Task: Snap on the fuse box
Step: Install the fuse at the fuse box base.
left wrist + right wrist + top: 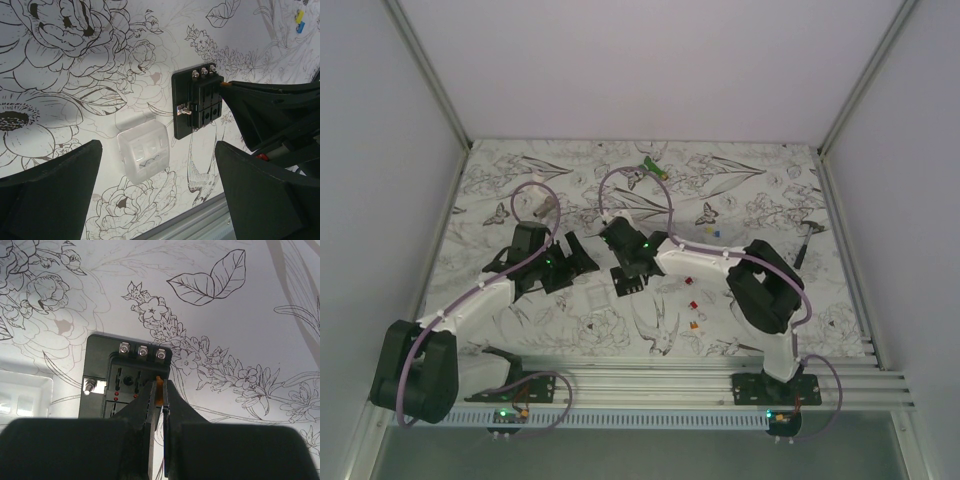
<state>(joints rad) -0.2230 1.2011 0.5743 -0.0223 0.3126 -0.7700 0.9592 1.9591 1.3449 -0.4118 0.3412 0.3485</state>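
The fuse box (pixel 127 380) lies mid-tabletop. The right hand (pixel 159 407), nearly shut, pinches an orange piece (pixel 159 391) over its slots, probably to seat it; the left hand (pixel 157 167) hangs wide open, empty.

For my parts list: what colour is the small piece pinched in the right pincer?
The small piece is orange; the right wrist view shows it best.

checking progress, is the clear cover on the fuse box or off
Off: the clear cover lies beside the fuse box, whose slots show.
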